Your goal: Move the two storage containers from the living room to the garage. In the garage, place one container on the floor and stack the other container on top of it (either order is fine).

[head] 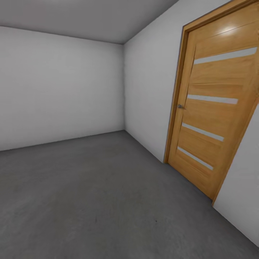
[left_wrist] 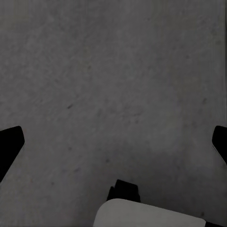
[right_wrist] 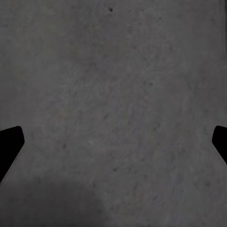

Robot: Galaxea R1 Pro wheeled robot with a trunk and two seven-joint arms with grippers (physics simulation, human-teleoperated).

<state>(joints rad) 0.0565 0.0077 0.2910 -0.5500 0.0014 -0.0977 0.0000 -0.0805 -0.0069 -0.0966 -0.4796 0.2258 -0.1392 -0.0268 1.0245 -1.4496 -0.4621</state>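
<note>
The robot stands in the garage, facing the concrete floor (head: 90, 201) and the wooden door (head: 212, 115), with neither storage container in sight. Left hand (left_wrist: 113, 142) and right hand (right_wrist: 113, 142) are spread wide and empty. Judged step: return to the living room, keeping the base clear of the walls.

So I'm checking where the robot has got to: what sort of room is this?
Most likely the garage: plain pale grey walls, a rough dark grey concrete floor, and an orange-brown wooden door. No furniture shows.
</note>
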